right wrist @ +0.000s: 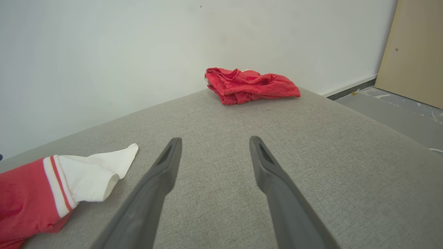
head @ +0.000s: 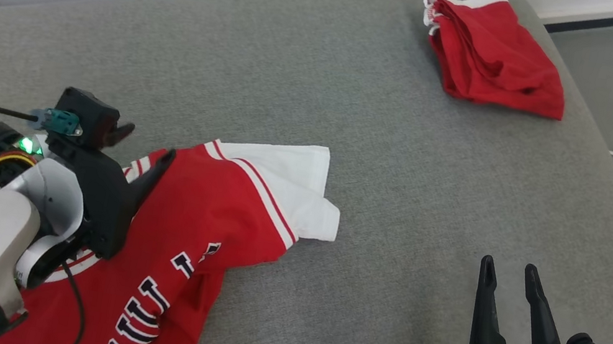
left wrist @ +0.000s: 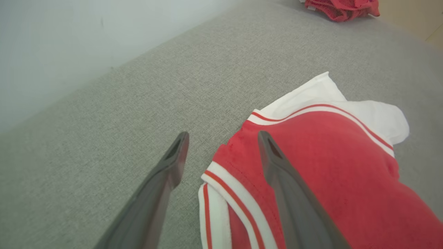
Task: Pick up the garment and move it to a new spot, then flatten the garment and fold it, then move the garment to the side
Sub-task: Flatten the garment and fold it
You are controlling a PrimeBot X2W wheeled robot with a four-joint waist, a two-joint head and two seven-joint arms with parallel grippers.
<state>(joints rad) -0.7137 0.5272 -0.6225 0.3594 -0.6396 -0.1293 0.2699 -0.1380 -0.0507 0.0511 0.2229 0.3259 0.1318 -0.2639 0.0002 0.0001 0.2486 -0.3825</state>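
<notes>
Red knit jersey w/ white sleeves, striped trim and dark block lettering (head: 209,224) lies crumpled on the grey woven cushion (head: 352,129), at the near-left of the head view. We take it as the task garment. A second red garment (head: 497,54), folded, sits well apart at the far-right corner.

Key relation: the jersey's long axis runs diagonally, from the near-left edge of the head view up and rightwards to the white sleeve (head: 302,196), which points twd the bare centre of the cushion. The left gripper (head: 146,145) is directly over the jersey's upper edge, so the left arm is nearer by far. The right gripper (head: 509,267) stands over bare cushion, well apart from the sleeve end.

Left gripper: jaws spread wide, nothing held. In the left wrist view its fingers straddle the striped hem, i.e. one finger (left wrist: 277,166) overlies red cloth and the other is over bare grey fabric just beside the edge. Neither tip touches the cloth.

Right gripper: jaws spread wide, nothing held or touched.

Our judgement: pick-up not yet done. Next move calls for lowering the left gripper and closing on the hem btwn the fingers.
</notes>
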